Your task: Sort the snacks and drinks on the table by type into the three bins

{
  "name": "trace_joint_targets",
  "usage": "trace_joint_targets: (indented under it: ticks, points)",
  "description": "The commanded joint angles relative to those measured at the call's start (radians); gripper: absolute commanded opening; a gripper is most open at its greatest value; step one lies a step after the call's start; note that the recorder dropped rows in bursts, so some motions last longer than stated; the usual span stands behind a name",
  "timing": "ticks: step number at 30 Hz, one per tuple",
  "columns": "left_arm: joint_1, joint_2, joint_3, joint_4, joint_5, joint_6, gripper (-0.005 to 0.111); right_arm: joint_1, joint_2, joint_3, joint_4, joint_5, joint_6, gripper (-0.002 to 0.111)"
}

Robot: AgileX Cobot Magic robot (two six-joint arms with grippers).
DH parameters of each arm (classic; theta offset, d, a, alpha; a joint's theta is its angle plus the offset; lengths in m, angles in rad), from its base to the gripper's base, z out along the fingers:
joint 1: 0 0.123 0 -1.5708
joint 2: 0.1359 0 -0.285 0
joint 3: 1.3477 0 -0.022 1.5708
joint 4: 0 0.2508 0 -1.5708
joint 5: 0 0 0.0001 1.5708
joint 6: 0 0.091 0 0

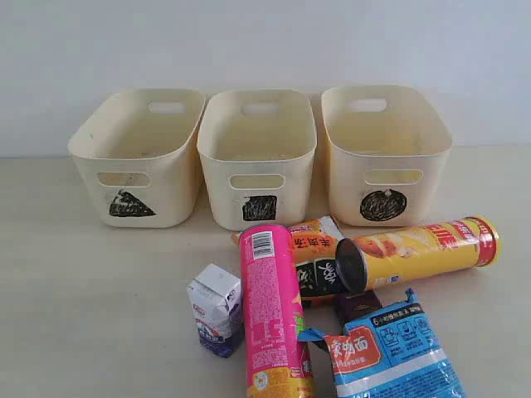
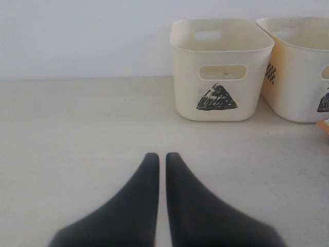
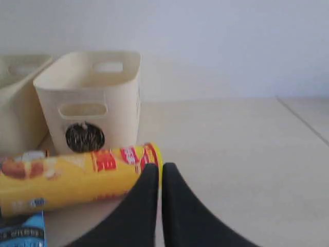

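Pre-grasp, nothing sorted yet. Left gripper (image 2: 160, 157) and right gripper (image 3: 159, 167) are both pinched closed and empty. Snacks (image 1: 270, 307) and drinks (image 1: 216, 311) are heaped in front of square bin (image 1: 257, 157), which looks empty, floor partly hidden. Yellow tube (image 1: 423, 249) lies front-right of that bin. Likely next: open right jaws and grab it.

You see smooth, matt cream plastic on the triangle bin (image 1: 87, 178), the square bin (image 1: 217, 182) and the circle bin (image 1: 344, 182), on a pale, matt tabletop (image 1: 83, 315). The pink tube (image 1: 270, 307) and the yellow tube (image 1: 423, 246) carry glossy printed wraps, the blue-white bag (image 1: 390, 356) is crinkly shiny film, and the white-and-blue carton (image 1: 214, 311) looks like coated paperboard. The left hand (image 2: 162, 157) and the right hand (image 3: 160, 169) show you a smooth, dull black finish.
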Motion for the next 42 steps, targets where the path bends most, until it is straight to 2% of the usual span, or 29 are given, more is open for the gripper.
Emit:
trace_joint_targets:
  ticks: [1, 5, 12, 18, 26, 34, 42]
  points:
    - [0.003, -0.003, 0.003, -0.003, -0.008, 0.003, 0.004, -0.003, -0.005, -0.001, 0.002, -0.182, 0.009, 0.000]
    - [0.003, -0.003, 0.003, -0.003, -0.008, 0.003, 0.004, -0.003, -0.005, -0.001, 0.064, -0.279, 0.126, 0.000]
    - [0.003, -0.003, 0.003, -0.003, -0.008, 0.003, 0.004, -0.003, -0.004, -0.010, 0.064, -0.366, 0.169, 0.000]
    - [0.003, -0.003, 0.003, -0.003, -0.008, 0.003, 0.004, -0.003, 0.115, -0.128, 0.064, -0.368, 0.169, 0.000]
    - [0.003, -0.003, 0.003, -0.003, -0.008, 0.003, 0.004, -0.003, 0.383, -0.341, 0.060, -0.330, 0.118, 0.000]
    - [0.003, -0.003, 0.003, -0.003, -0.008, 0.003, 0.004, -0.003, 0.659, -0.537, 0.058, -0.133, 0.015, 0.000]
    - [0.003, -0.003, 0.003, -0.003, -0.008, 0.003, 0.004, -0.003, 0.854, -0.724, 0.076, 0.340, -0.150, 0.000]
